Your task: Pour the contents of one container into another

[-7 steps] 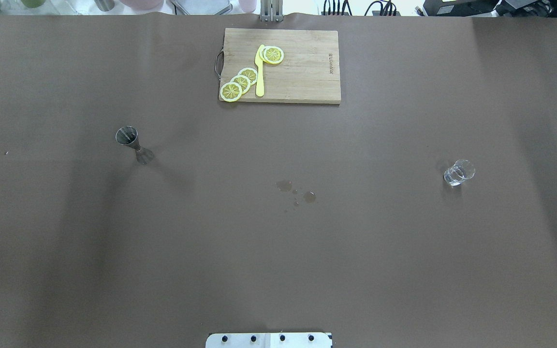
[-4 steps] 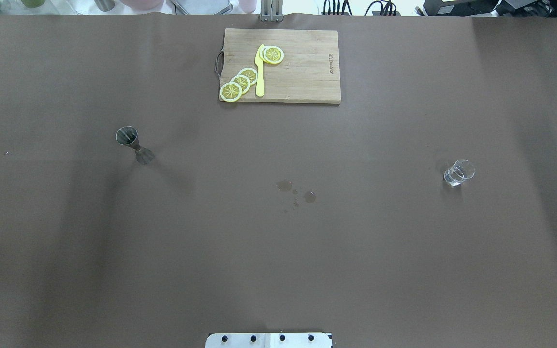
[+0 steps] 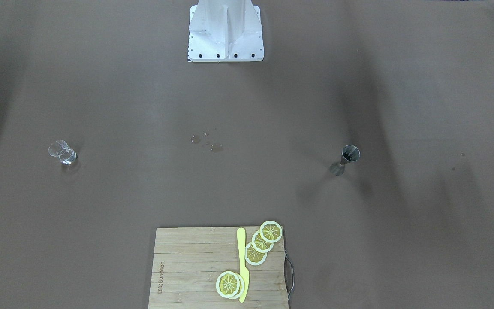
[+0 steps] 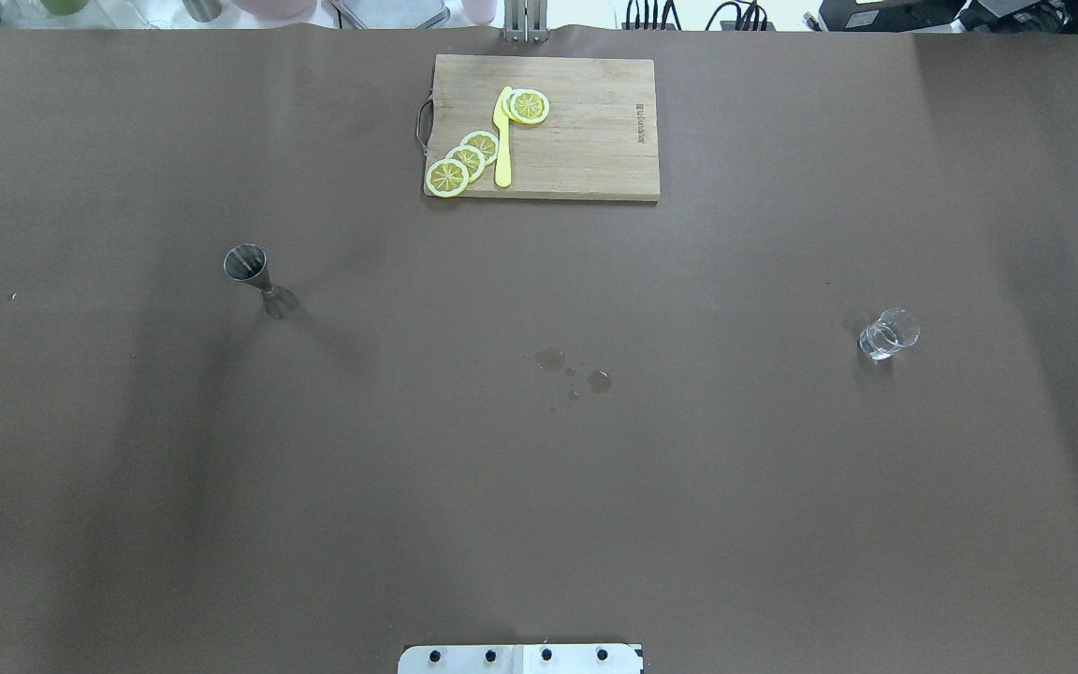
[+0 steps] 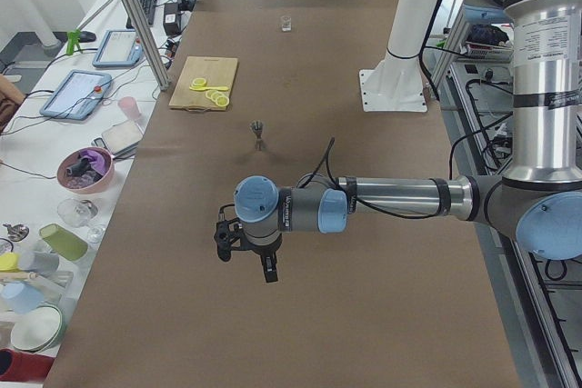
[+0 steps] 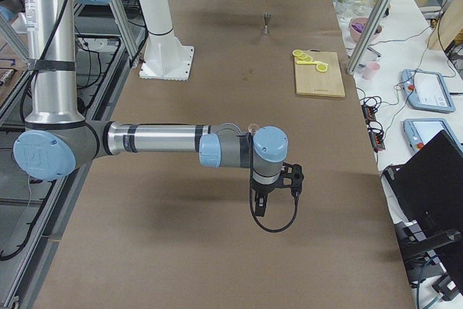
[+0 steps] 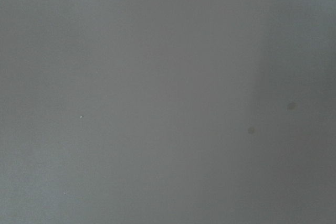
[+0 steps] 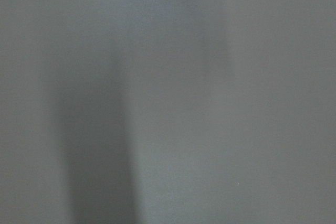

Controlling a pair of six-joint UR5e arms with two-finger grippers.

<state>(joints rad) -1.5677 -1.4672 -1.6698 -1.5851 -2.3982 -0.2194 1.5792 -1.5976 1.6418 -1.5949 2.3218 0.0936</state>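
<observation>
While both arms hang well above the counter, the two vessels stand apart, neither one held.
Item one: steel jigger (image 4: 258,279), upright, on the robot's left half. Item two: clear glass (image 4: 888,334), upright, on the right half, well apart from the jigger. Between them: a few small wet drops (image 4: 575,370). Far edge: wooden cutting board (image 4: 586,140) bearing lemon slices (image 4: 466,161) and a yellow knife (image 4: 502,140). Left gripper (image 5: 247,256) and right gripper (image 6: 275,189): seen from the side cameras only; jaws open or closed, cannot tell.
</observation>
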